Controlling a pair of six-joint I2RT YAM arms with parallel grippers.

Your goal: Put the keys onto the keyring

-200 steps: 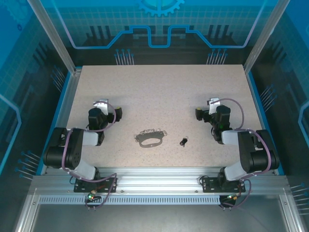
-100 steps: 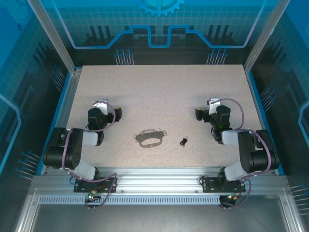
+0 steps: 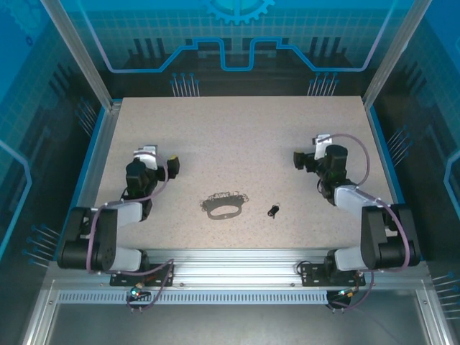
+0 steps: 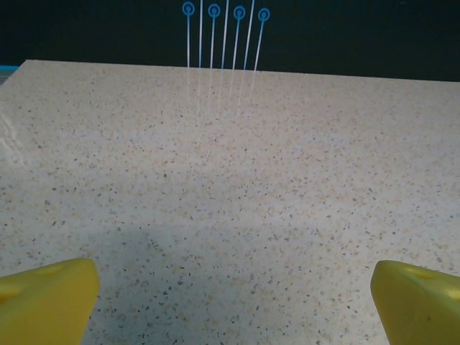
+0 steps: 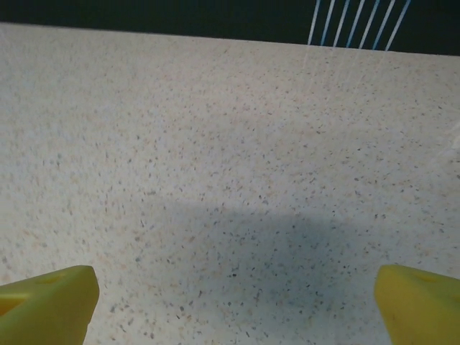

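Speckled beige stone-look table (image 3: 237, 129) fills the middle of the top view, boxed in by aluminium rails and blue translucent panels printed with circuit lines.

At middle left, the left gripper (image 3: 161, 159) hovers over bare table with its jaws spread wide. In the left wrist view its yellow fingertips (image 4: 49, 298) sit at the two bottom corners of the frame, with only tabletop and shadow between them; the left gripper (image 4: 233, 302) holds nothing. At middle right, the right gripper (image 3: 309, 156) mirrors it, equally wide. Its yellow fingertips (image 5: 47, 298) also sit in the bottom corners of the right wrist view, and the right gripper (image 5: 233, 305) is likewise empty.

The keyring (image 3: 222, 206), a flat grey oval loop, lies flat on the table just below centre of the top view, between the arms and well apart from both. A row of small silvery rings (image 3: 225, 195) fringes its upper edge.

The keys (image 3: 273, 210) lie to its right, near but not touching: a tiny dark cluster, probably with a metallic bit, though too small to make out.
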